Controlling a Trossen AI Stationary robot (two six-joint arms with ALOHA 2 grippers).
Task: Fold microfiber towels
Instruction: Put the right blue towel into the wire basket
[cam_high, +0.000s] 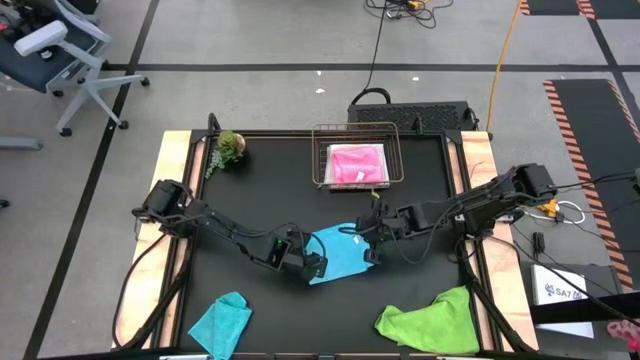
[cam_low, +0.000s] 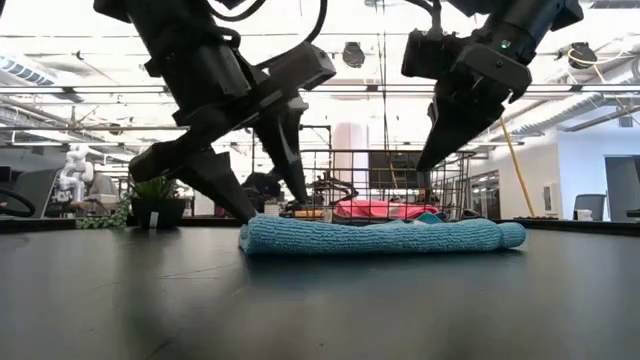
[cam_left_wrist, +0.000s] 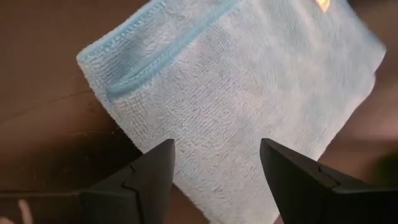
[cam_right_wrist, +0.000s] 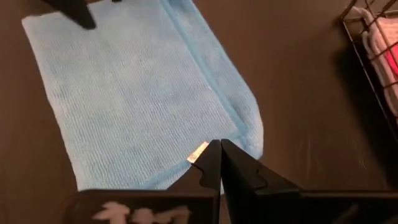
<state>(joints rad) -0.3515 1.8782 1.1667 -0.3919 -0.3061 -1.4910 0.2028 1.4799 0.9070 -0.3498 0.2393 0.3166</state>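
Sky blue towel (cam_high: 335, 254) lies folded flat on the counter (cam_high: 260, 190), in front of the wire basket (cam_high: 396, 165) holding the hot pink towel (cam_high: 356, 164). Left end effector (cam_left_wrist: 214, 180) hovers open over one edge; right end effector (cam_right_wrist: 216, 163) is closed, empty, at the opposite edge.

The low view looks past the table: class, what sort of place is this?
Probably a robotics lab or open workshop: exposed ceiling ducts, an office chair on bare floor, cables running to the table.
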